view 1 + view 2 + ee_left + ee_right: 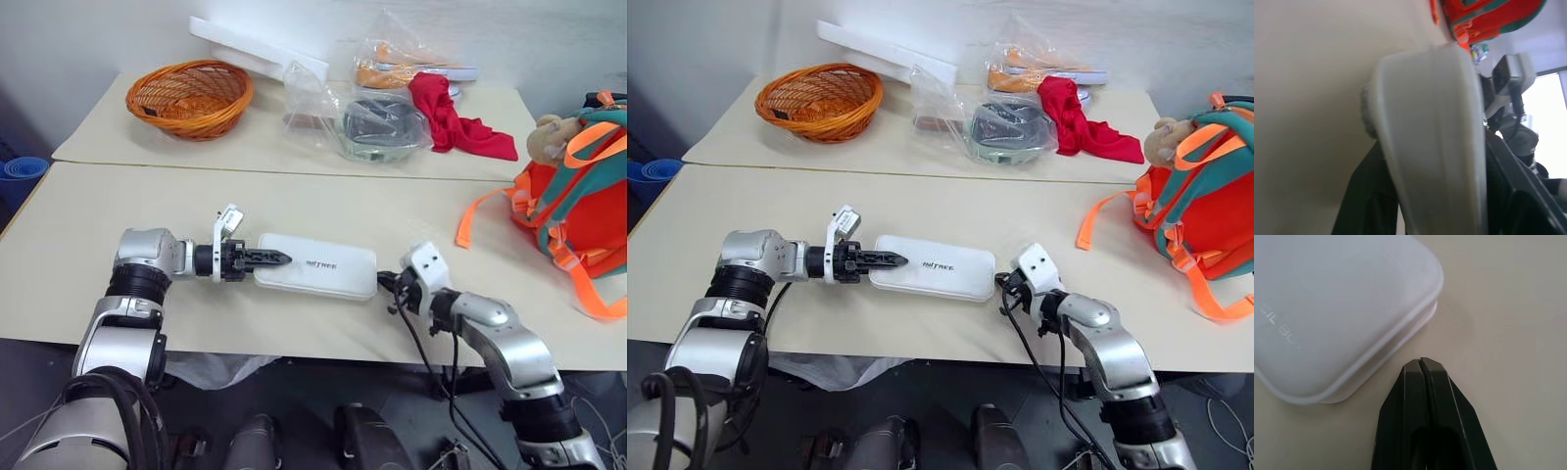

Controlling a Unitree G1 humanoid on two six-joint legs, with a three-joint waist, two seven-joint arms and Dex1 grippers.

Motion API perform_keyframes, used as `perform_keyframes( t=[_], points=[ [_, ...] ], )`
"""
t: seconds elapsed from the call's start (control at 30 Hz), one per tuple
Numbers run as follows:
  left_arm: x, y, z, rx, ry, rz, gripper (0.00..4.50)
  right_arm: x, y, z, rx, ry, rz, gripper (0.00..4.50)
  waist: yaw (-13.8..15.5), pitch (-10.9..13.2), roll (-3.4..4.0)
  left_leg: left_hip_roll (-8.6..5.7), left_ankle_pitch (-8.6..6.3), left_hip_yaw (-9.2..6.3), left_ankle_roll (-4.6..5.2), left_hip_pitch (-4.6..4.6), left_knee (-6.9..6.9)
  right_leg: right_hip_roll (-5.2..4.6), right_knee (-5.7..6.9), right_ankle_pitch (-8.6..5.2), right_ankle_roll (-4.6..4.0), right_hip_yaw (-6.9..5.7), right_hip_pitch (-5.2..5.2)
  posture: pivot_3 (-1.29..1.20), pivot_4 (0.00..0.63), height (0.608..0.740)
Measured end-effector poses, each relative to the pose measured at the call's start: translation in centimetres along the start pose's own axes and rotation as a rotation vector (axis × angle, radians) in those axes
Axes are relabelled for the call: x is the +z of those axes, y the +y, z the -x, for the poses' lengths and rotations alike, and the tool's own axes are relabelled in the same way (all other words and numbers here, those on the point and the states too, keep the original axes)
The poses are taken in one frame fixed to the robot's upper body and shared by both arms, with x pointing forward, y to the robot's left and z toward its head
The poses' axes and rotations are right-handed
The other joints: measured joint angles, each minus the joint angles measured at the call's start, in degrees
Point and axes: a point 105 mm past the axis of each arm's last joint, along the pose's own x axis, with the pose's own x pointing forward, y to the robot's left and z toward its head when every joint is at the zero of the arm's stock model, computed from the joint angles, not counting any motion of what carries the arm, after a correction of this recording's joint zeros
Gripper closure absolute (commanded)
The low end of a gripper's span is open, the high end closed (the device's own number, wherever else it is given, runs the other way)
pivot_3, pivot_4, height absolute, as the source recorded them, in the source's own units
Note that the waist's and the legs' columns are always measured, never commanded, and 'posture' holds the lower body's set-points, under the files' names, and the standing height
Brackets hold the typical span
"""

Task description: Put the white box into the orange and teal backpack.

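Observation:
The white box (323, 266) lies on the near table with its left end raised, its long side running left to right. My left gripper (279, 258) reaches in from the left and is closing on the box's left end; in the left wrist view the box (1435, 137) stands between the two dark fingers. My right gripper (1421, 361) is shut, with its tip on the tabletop just off the box's right corner (1337, 308) and a small gap between them. The orange and teal backpack (588, 206) sits at the table's far right, a tan plush charm (551, 137) on top.
On the back table are an orange wicker basket (189, 96), a white foam slab (257, 47), clear plastic bags (382, 127) and a red cloth (453, 117). An orange strap (475, 220) trails from the backpack towards the box. The table's front edge runs just below both grippers.

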Motion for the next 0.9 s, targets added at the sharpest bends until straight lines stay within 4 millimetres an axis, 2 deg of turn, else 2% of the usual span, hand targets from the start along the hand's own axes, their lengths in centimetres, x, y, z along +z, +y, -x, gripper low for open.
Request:
perform_keyframes(
  t=[0.1, 0.17, 0.23, 0.3, 0.4, 0.6, 0.7, 0.77, 0.9],
  points=[
    [-0.7, -0.6, 0.4, -0.007, 0.028, -0.004, 3.25, 1.0, -2.1, 2.5, -0.104, -0.056, -0.064, 2.91, 0.0, 0.0, 0.0, 0.01, 0.0, 0.0, -0.01, 0.02, -0.03, -0.02, 0.0, 0.0, 0.0, 0.04, 0.01, 0.0, 0.15, 0.74],
    [-1.7, -0.9, 0.3, -0.02, 0.048, 0.017, 3.25, 1.9, -5.3, 5.7, -0.26, -0.112, -0.118, 2.13, 0.0, 0.0, 0.0, 0.03, 0.0, -0.01, -0.02, 0.01, -0.04, 0.0, -0.01, 0.0, -0.01, 0.05, 0.0, 0.0, 0.15, 0.74],
    [-1.9, -1.0, 0.4, -0.021, 0.046, 0.023, 3.25, 2.3, -7.1, 7.5, -0.353, -0.125, -0.135, 1.59, -0.1, 0.0, 0.0, 0.02, -0.01, -0.03, 0.0, 0.01, -0.04, 0.0, 0.0, 0.0, -0.01, 0.08, -0.01, 0.0, 0.15, 0.74],
    [-1.3, -1.6, 0.8, -0.034, 0.003, 0.011, 3.25, 2.8, -9.4, 10.0, -0.467, -0.139, -0.15, 0.79, -0.2, 0.0, 0.0, 0.03, -0.04, -0.05, 0.06, 0.05, -0.06, 0.02, 0.03, -0.01, -0.02, 0.13, -0.01, 0.0, 0.15, 0.74],
    [-0.2, -2.6, 1.5, -0.062, -0.081, -0.001, 3.25, 3.8, -11.0, 11.5, -0.535, -0.165, -0.159, 0.0, -0.5, 0.0, 0.0, 0.02, -0.04, -0.03, 0.07, 0.09, -0.1, 0.04, 0.06, -0.02, -0.03, 0.15, 0.0, 0.0, 0.15, 0.74],
    [1.8, -6.0, 1.6, -0.16, -0.177, -0.073, 3.25, 5.3, -14.8, 12.0, -0.639, -0.193, -0.184, 0.0, -0.6, 0.0, -0.01, 0.0, 0.03, -0.06, -0.04, 0.07, -0.09, 0.03, 0.03, -0.02, -0.03, 0.14, 0.01, 0.0, 0.15, 0.74],
    [2.6, -7.8, 1.5, -0.195, -0.209, -0.125, 3.25, 6.1, -16.1, 10.2, -0.629, -0.218, -0.216, 0.0, -1.2, 0.0, -0.01, 0.0, 0.11, 0.0, -0.17, 0.1, -0.1, 0.04, 0.04, -0.01, -0.02, 0.13, 0.0, 0.0, 0.15, 0.74],
    [2.6, -8.7, 1.2, -0.232, -0.214, -0.157, 3.25, 6.7, -17.5, 8.5, -0.642, -0.222, -0.221, 0.0, -1.7, 0.0, 0.02, 0.0, 0.15, 0.09, -0.25, 0.11, -0.12, 0.06, 0.05, 0.0, -0.01, 0.12, -0.03, 0.0, 0.15, 0.74],
    [2.3, -9.9, 1.1, -0.269, -0.22, -0.212, 3.25, 7.5, -19.6, 6.2, -0.676, -0.231, -0.226, 0.0, -2.0, 0.1, 0.07, 0.06, 0.3, 0.07, -0.47, 0.13, -0.23, 0.12, 0.04, -0.02, -0.03, 0.18, -0.06, 0.0, 0.15, 0.74]
  ],
)
